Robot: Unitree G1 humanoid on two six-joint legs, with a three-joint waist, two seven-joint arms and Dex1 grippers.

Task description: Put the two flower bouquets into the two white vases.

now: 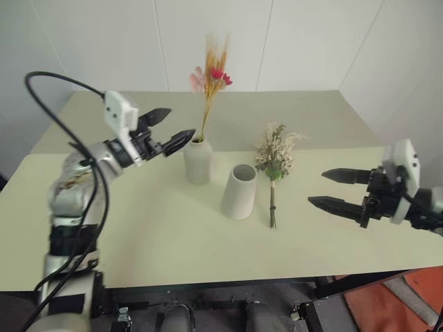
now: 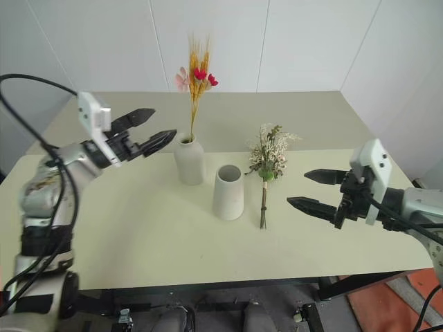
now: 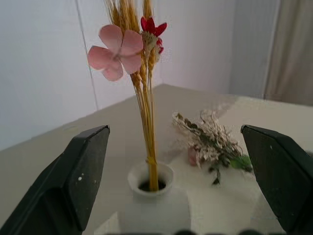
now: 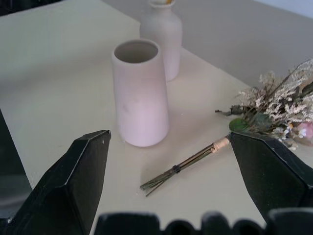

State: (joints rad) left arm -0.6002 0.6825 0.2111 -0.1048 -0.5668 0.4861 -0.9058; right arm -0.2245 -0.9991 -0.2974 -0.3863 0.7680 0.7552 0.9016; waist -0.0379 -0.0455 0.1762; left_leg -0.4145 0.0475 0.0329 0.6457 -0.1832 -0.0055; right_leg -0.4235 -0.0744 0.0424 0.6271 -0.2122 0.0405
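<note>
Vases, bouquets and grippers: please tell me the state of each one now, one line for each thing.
Bottle vase: upright, holds the wheat bouquet.
Wheat bouquet: standing in the bottle vase.
Wide vase: upright, empty.
Rose bouquet: lying flat on the table, beside the wide vase.
Left gripper: open, holding nothing, beside the bottle vase.
Right gripper: open, holding nothing, apart from the rose bouquet.
</note>
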